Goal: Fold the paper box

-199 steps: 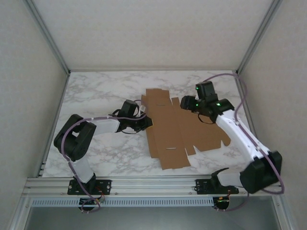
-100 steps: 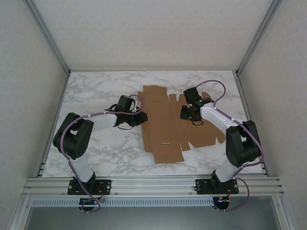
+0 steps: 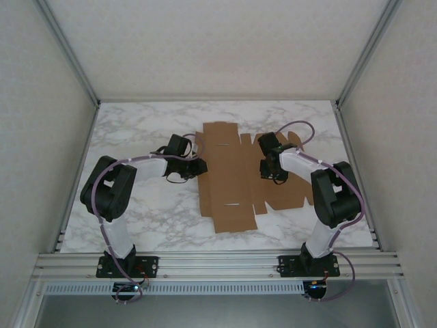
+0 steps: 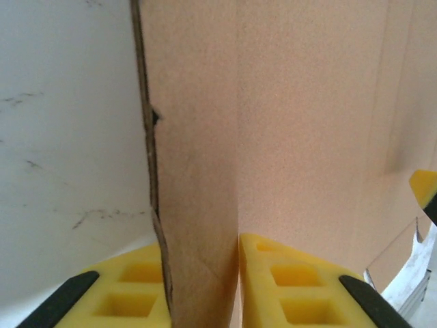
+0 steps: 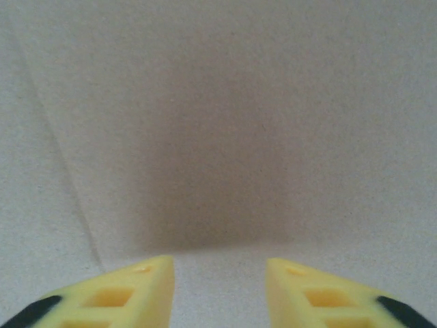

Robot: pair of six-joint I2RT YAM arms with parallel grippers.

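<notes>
The left gripper (image 4: pixel 200 240) pinches the left edge of the paper box (image 3: pixel 229 179) between its yellow fingers. The right gripper (image 5: pixel 219 260), jaws partly parted and holding nothing, hangs close over the brown sheet, which lies unfolded on the marble table (image 3: pixel 130 130) between both arms.

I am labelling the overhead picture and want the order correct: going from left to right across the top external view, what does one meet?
In order: left arm's elbow → left hand → paper box → right arm's elbow.
</notes>
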